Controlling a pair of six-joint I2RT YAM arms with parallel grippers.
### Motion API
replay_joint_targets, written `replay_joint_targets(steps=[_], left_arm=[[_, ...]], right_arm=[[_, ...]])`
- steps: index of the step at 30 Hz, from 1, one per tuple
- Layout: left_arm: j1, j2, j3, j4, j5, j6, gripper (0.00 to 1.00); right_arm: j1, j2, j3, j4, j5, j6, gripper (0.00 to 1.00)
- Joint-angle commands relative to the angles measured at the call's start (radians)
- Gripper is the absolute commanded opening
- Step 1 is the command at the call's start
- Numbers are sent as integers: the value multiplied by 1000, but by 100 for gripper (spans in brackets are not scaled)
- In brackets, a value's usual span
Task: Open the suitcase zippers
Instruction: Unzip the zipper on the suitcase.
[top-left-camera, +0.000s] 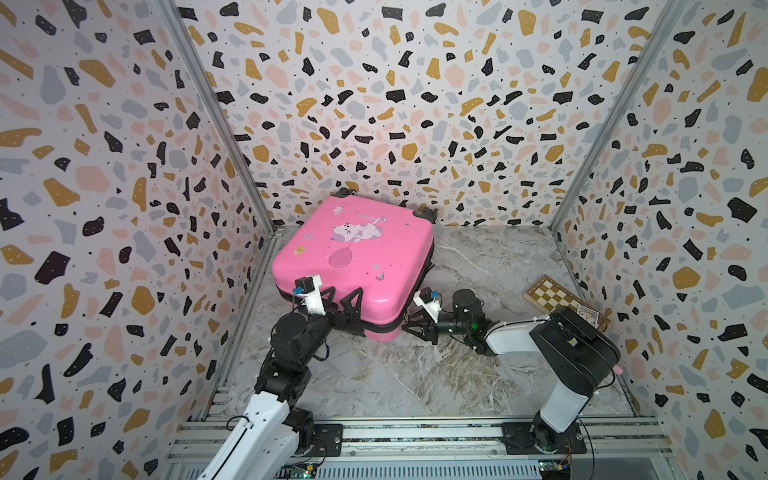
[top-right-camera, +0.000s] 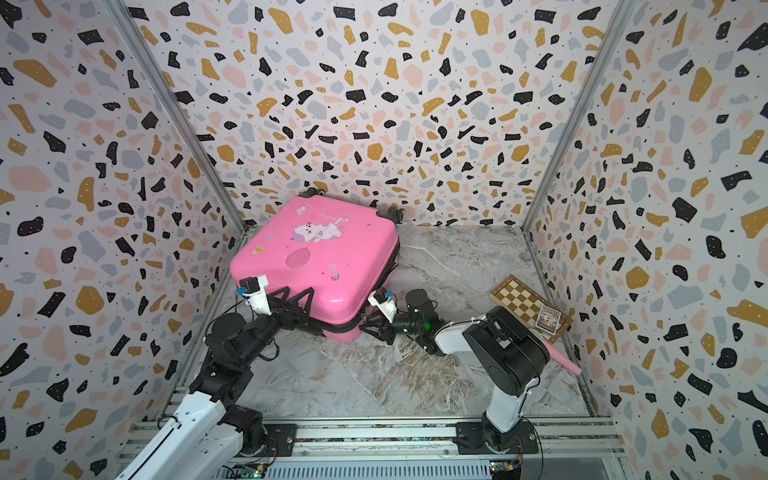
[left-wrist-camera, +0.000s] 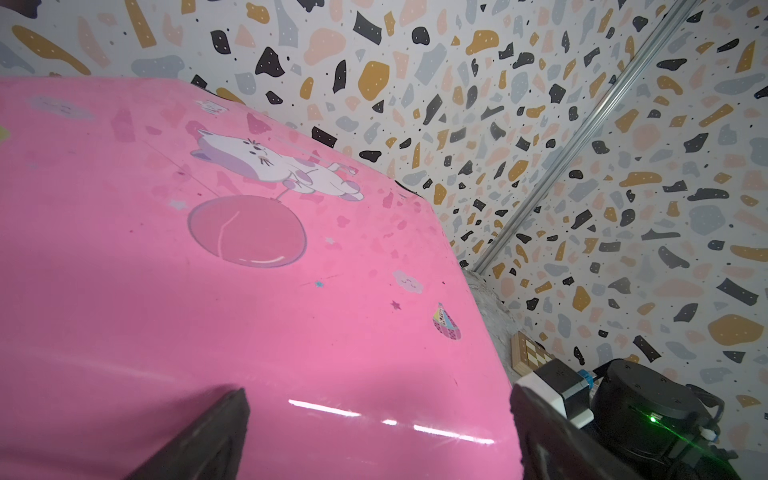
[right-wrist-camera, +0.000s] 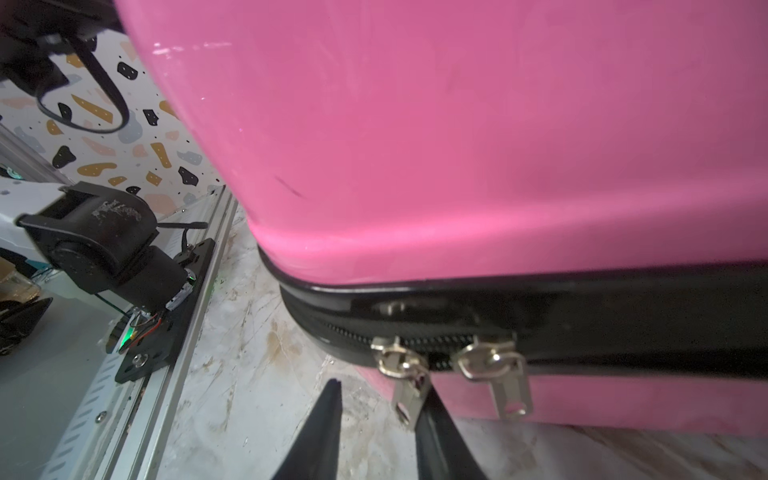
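In both top views a metal rail lies nearest the lens, running along the bottom edge and carrying both arm bases. Above it, the left gripper has its fingers spread very wide. One is over the pink lid of the suitcase and the other is lower, by its near side wall. I cannot tell whether they press on the shell. The right gripper points at the case's near right corner, with its fingers partly apart at the level of the black seam. The suitcase lies flat on the marble tabletop, left of centre, with the cat print up and its wheels toward the back wall. Its two shell halves are together. A chessboard lies at the right of the frame, well apart from it.

In the left wrist view two dark fingers rise from the bottom edge, far apart and released. The glossy lid, with its cat and balloon print, fills the space between them. One finger sits over the lid and the other at its rim.

In the right wrist view two black fingers stand at the bottom centre. Bare tabletop shows in the gap between them and nothing is clamped. The zippers run as a black band between the pink halves, and the teeth are meshed where they show. Two silver pulls sit side by side on the band. The tab of the left-hand one hangs just against the right-hand finger.
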Motion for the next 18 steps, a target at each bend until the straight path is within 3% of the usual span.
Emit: replay_joint_targets(steps=[1, 18], left_arm=[[-7, 13, -13, -7, 25, 1, 99], [-6, 8, -15, -7, 26, -2, 99]], right_arm=[[3, 20, 40, 36, -1, 24, 34], [5, -12, 15, 29, 26, 13, 8]])
